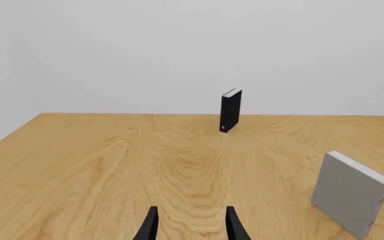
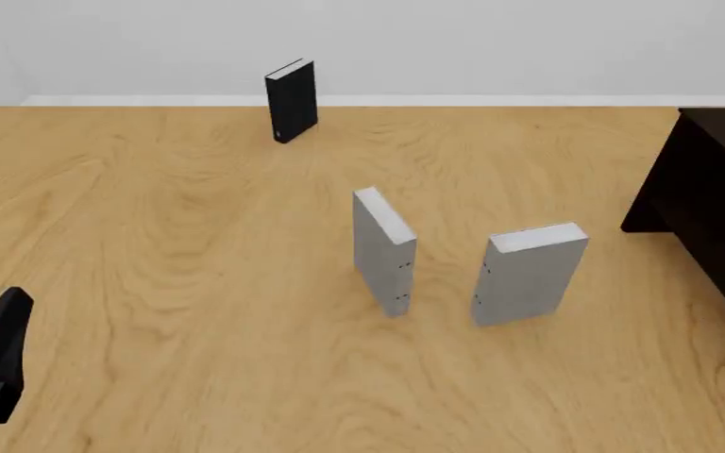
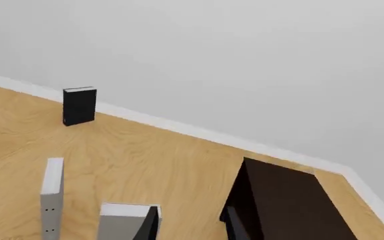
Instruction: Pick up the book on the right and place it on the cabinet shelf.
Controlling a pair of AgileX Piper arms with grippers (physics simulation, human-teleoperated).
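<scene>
The book [image 2: 529, 275] stands upright on the tabletop [image 2: 186, 283], just right of another grey book [image 2: 383, 249], left of the cabinet [image 2: 710, 203]. Both the left end effector [image 1: 190, 226] and the right end effector [image 3: 190, 225] are spread and hold nothing.

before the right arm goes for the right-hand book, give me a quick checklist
1. Right grey book upright on the table: ok.
2. Clear gap to the other grey book: ok.
3. Right gripper fingers apart, holding nothing: ok.
4. Right gripper lined up over the book: not ok; the book sits beside one finger in the right wrist view.
5. Cabinet shelf free: cannot tell.
6. Left gripper away from the books: ok.
</scene>
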